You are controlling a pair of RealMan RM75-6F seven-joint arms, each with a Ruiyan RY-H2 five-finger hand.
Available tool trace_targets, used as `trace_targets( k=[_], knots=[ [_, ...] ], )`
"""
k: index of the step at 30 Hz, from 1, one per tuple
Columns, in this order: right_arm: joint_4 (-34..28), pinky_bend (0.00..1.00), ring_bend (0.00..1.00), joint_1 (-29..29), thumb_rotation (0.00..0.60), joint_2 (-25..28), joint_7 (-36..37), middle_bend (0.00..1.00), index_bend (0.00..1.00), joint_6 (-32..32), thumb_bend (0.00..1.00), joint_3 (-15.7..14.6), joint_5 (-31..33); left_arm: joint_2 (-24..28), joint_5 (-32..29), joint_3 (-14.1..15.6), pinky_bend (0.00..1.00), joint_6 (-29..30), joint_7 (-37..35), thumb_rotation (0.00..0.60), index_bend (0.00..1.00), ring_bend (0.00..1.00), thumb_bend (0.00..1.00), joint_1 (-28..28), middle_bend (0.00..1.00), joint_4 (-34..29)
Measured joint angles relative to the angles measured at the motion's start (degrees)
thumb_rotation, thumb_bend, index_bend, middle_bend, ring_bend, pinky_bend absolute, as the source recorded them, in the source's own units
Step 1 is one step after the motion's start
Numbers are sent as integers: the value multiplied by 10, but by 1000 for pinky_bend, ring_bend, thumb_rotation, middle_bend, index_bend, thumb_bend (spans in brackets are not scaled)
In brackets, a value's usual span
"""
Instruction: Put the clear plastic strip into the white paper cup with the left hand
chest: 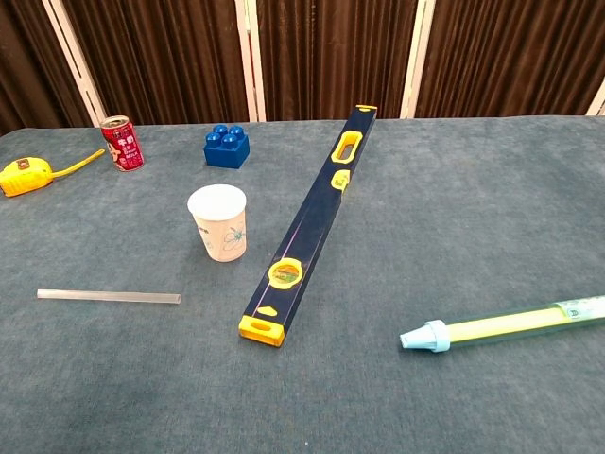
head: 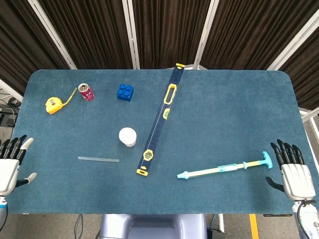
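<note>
The clear plastic strip [head: 98,159] [chest: 109,297] lies flat on the blue table, a little in front of and to the left of the white paper cup [head: 127,136] [chest: 218,221], which stands upright. My left hand [head: 10,162] hovers at the table's left edge, fingers spread and holding nothing, well left of the strip. At the right edge my right hand [head: 293,172] is also spread and holds nothing. The chest view shows neither hand.
A long dark blue spirit level [head: 160,117] [chest: 317,218] runs diagonally just right of the cup. A red can [head: 86,92], yellow tape measure [head: 55,104] and blue brick [head: 125,92] sit at the back left. A light blue and yellow pump-like tool [head: 224,168] lies at the front right.
</note>
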Motion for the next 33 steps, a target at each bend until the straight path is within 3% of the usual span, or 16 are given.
trace_targets(
  k=[6,10,21,25,33],
  knots=[
    [1,0,0,-1,600,1,7,0,44,-1,152,0,2,-3,-1,-2,8,-6,3,600,241,0,148,-5,4,-2],
    [1,0,0,-1,600,1,5,0,44,1,152,-1,-1,-6,-9,-5,34,-18,6,600,372,0,180,-11,59,-9],
    [2,0,0,-1,600,1,11,0,44,0,153,-2,-1,-33,-104,-31,35,-112,92,600,472,0,265,-60,76,-41],
    [1,0,0,0,600,2,14,0,44,-3,153,-2,-1,-72,-146,-42,35,-143,141,600,495,0,335,-87,77,-37],
    [1,0,0,1,600,3,19,0,44,-6,152,-2,0,-144,-204,-56,35,-186,201,600,505,0,340,-133,77,-7]
  ],
)
